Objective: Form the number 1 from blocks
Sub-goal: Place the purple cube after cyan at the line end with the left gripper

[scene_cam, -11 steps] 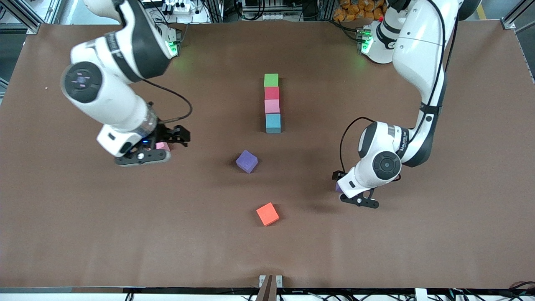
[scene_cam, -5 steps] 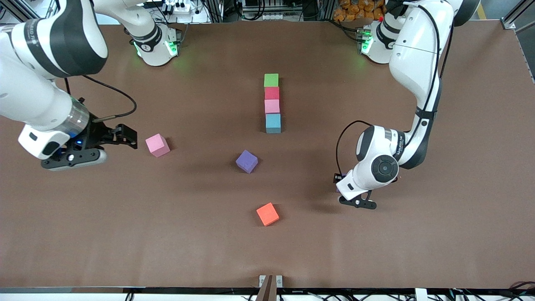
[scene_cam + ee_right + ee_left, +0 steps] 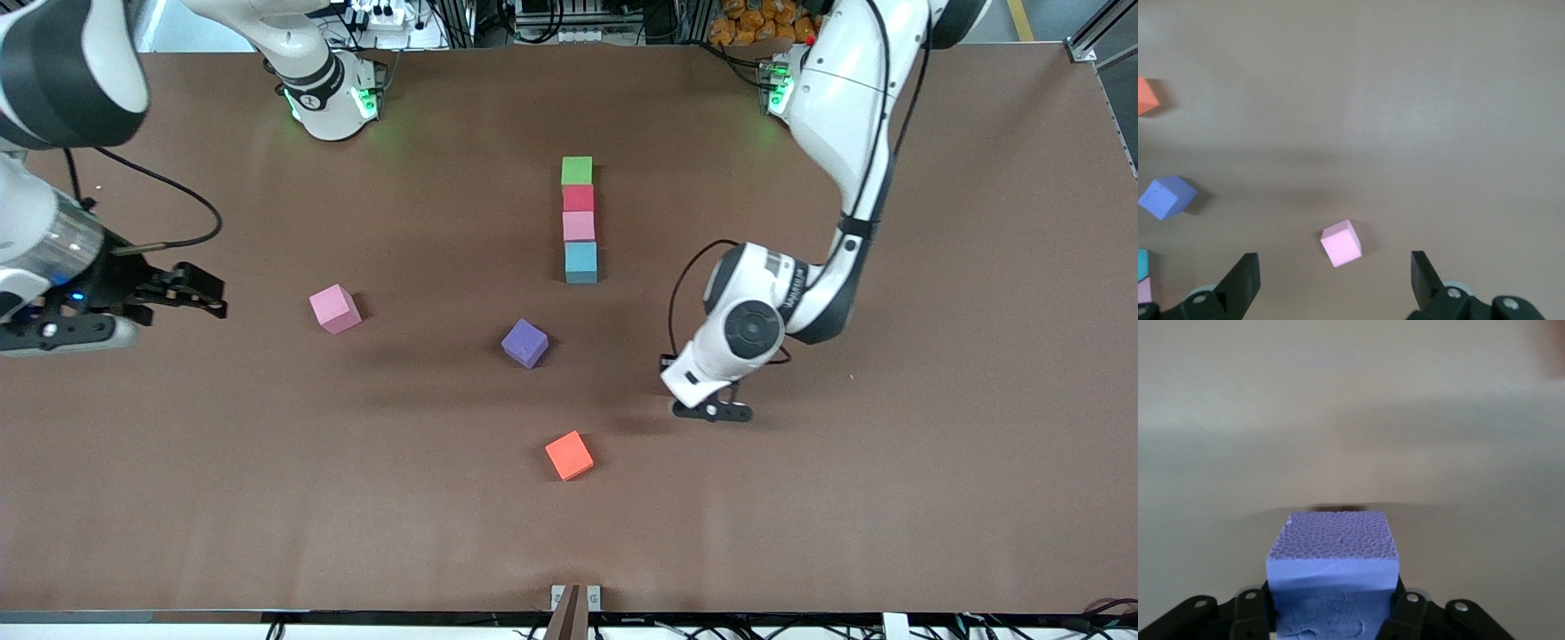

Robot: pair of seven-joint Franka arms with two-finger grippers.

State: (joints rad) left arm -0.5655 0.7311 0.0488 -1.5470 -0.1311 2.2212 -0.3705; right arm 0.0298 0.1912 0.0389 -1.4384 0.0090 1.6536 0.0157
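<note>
Column of four blocks mid-surface: green block (image 3: 577,170), red block (image 3: 578,197), pink block (image 3: 579,226), light blue block (image 3: 581,262), touching in a line running toward the front camera. Left gripper (image 3: 711,411) up over bare surface on the left arm's side of the column and the orange block (image 3: 569,455), jaws clamped on a purple block (image 3: 1333,555) seen in the left wrist view. Likely step: carrying this cube to extend the column; next move calls for lining it up against the light blue end. Loose purple block (image 3: 524,343) well clear of both jaws. Right gripper (image 3: 200,298) over the right arm's end of the surface, jaws wide open and empty, loose pink block (image 3: 1341,243) lying on the surface out ahead of them. Compared with half a second earlier: left gripper shifted toward the column; right gripper drawn farther from the loose pink block.
</note>
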